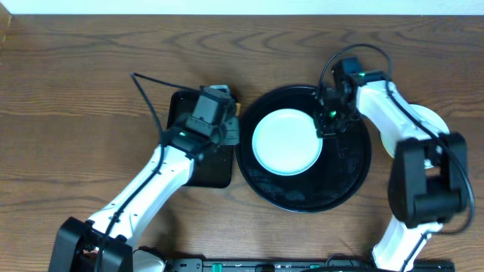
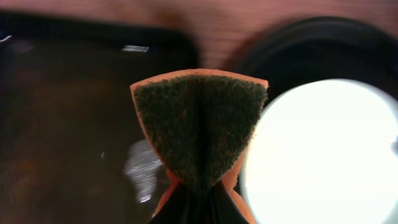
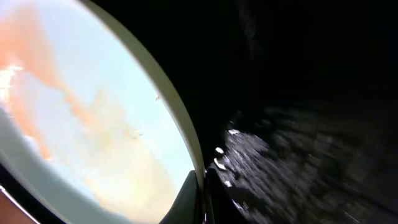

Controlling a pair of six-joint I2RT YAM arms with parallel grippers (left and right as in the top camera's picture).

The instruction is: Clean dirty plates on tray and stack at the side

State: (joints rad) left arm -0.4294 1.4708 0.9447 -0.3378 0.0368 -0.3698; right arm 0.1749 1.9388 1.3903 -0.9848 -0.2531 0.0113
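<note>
A pale mint-blue plate (image 1: 286, 142) lies on the round black tray (image 1: 349, 177). My right gripper (image 1: 329, 122) is shut on the plate's right rim. In the right wrist view its fingers (image 3: 203, 190) pinch the rim, and the plate (image 3: 81, 112) shows orange-brown smears. My left gripper (image 1: 225, 130) is shut on an orange sponge with a dark green scouring face (image 2: 200, 121), held over the edge of the rectangular tray, just left of the plate (image 2: 323, 162). Another pale plate (image 1: 428, 121) lies on the table at the right, mostly hidden behind my right arm.
A smaller rectangular black tray (image 1: 212, 170) sits left of the round tray, under my left arm; it also shows in the left wrist view (image 2: 62, 124). Dark-brown wood tabletop (image 1: 76, 91) surrounds both trays. A black cable (image 1: 147, 94) runs from the left arm.
</note>
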